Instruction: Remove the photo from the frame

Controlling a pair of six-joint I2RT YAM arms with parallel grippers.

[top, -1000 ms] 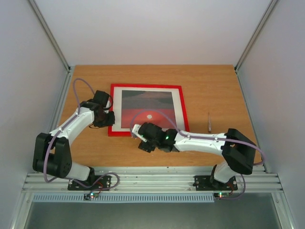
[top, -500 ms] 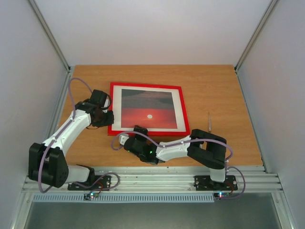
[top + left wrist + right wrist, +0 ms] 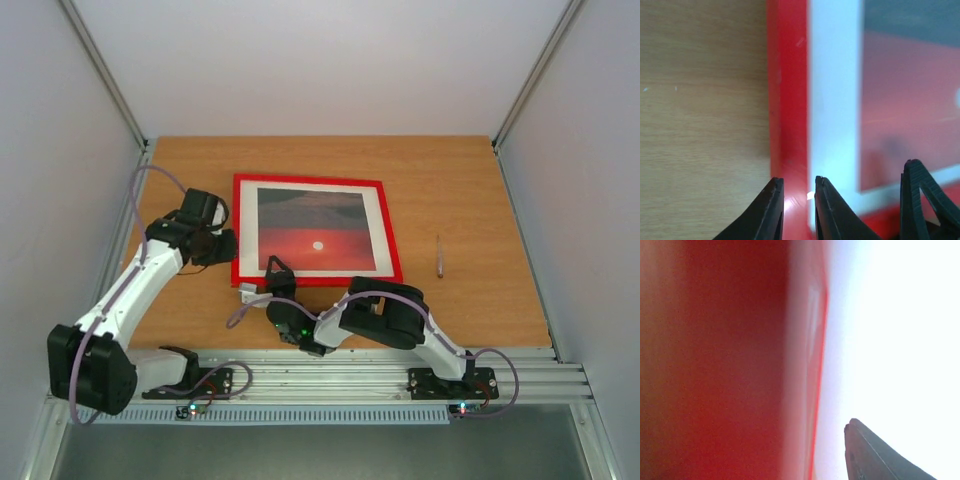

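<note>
Flat rectangular red-orange sunset photo (image 3: 318,228) is not out yet. It lies face up inside the thin bright red rectangular frame (image 3: 310,180), bordered by the white card mat (image 3: 835,100). The frame is tilted, its left side raised, mid-way across the brown wooden table (image 3: 460,200).

Left gripper (image 3: 798,190) is pinched closed across the frame's left rail, holding it up off the table. Right gripper (image 3: 272,270) is at the near-left corner, probably to lift that edge. Its wrist view is all blur, but it is half open; I can't tell whether it holds anything.

Thin dark stick (image 3: 438,256) lies well apart to the right.
</note>
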